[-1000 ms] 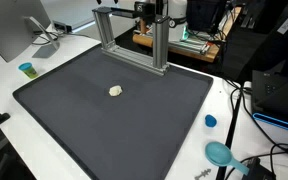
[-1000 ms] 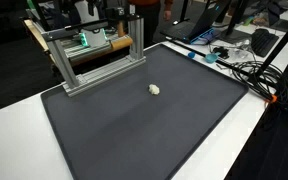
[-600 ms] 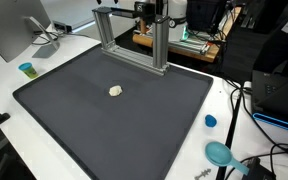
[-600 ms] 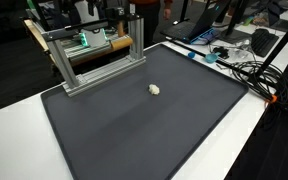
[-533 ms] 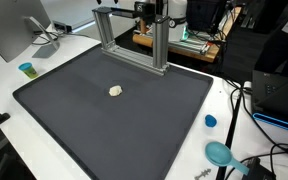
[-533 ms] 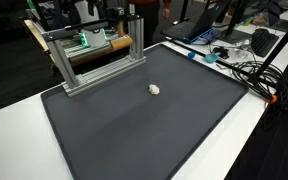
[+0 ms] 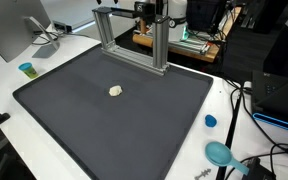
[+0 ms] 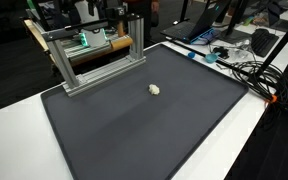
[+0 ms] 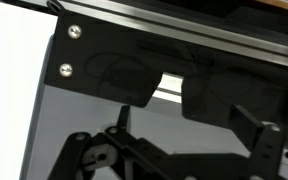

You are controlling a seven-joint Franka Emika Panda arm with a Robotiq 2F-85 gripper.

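1. Open room across the dark mat [image 7: 114,125] in both exterior views, broken only by a small pale lump [image 7: 116,91] near its middle.
2. Far edge blocked by an upright metal frame [image 7: 132,40]; in the wrist view, its bar [image 9: 184,20] close ahead.
3. On the white surface [image 7: 234,125] beside the mat: blue cap [image 7: 210,121], teal scoop [image 7: 220,153] and cables [image 8: 246,70], crowding that side.
4. Teal cup [image 7: 26,69] off the opposite side, well apart from the lump.

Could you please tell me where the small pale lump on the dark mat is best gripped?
Probably across its middle, from straight above: the pale lump is small, low and roundish, lying alone on the dark mat, with no handle or edge to favour.
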